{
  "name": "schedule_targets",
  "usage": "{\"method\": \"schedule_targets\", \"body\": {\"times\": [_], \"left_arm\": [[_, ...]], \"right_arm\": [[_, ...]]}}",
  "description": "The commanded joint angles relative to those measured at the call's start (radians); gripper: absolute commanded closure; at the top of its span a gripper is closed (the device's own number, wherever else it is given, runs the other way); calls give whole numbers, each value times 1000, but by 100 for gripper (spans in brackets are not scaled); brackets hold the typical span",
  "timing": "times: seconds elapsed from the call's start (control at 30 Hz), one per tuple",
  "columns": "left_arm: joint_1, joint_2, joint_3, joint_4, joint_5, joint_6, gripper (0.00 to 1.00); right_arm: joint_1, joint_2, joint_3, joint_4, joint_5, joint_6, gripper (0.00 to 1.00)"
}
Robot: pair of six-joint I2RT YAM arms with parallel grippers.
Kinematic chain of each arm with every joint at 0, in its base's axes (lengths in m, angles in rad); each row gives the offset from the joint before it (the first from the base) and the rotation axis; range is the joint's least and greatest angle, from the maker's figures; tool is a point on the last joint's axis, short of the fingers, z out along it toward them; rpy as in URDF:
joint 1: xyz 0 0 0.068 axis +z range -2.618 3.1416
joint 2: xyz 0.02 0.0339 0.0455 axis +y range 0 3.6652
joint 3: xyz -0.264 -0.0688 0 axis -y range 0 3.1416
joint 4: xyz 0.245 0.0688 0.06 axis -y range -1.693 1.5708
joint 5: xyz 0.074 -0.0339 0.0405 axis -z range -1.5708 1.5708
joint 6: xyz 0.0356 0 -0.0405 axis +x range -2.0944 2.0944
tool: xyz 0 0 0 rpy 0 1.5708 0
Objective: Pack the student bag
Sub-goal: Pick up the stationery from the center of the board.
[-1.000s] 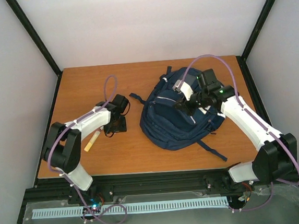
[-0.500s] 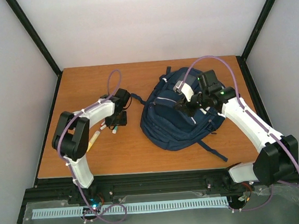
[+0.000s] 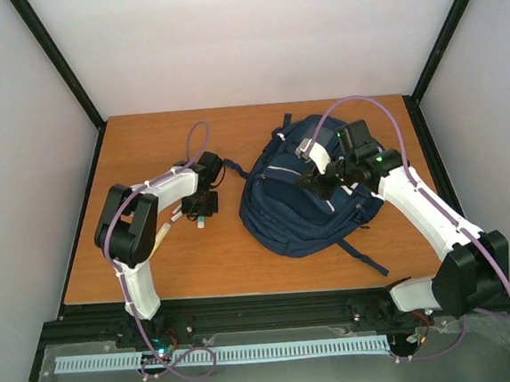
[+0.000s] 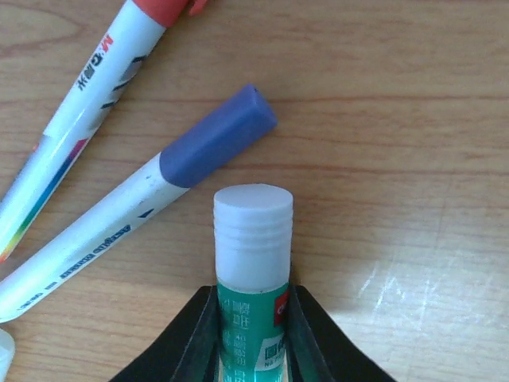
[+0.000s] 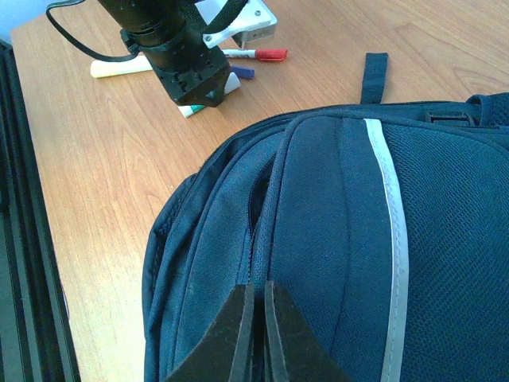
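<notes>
Table [image 3: 243, 255]: orange-brown wood grain, carrying everything listed.

Student bag [image 3: 292, 206]: navy fabric with thin white stripes. It lies flat on the right half of the table, straps trailing off toward the near edge.

Right claw [image 5: 259, 290]: closed, tips together. It sits on the zip seam at the top of the bag. Whether it pinches anything cannot be told.

Left claw [image 4: 253, 290]: low over the table left of the bag, narrowly parted, with a finger against each side of a glue stick [image 4: 253, 231].

Red-capped marker [image 4: 103, 72]: white barrel, lying flat.

Blue-capped marker [image 4: 159, 199]: white barrel, lying just beside the glue stick.

Glue stick: green label, white ribbed cap, cap end protruding from the claw.
</notes>
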Motion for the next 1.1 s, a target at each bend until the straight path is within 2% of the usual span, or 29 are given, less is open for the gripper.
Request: {"method": "schedule_targets", "body": {"times": [0.0,0.13,0.27,0.5,0.67,0.87,1.07], "left_arm": [[7,11,9,-13,49,6,81],[7,-9,9,-47,87,-10,91],[5,-124,-21,-53,206,-51,93],[-51,-390,-26,122,630,-129,90],[-185,-402,-1,297,843,-204,92],[-342,-329,34,475,856,-293,94],[-366,-230,88,558,793,-405,98]], "right_arm": [[-4,-29,0,33,-70,-10,97],[-3,-30,0,33,-70,-10,97],[-4,-33,-3,36,-66,-8,97],[-4,-29,-5,40,-73,-5,97],[-4,-30,-5,43,-68,-2,97],[-4,-29,2,51,-61,11,97],[-4,-22,27,55,-41,36,97]]}}
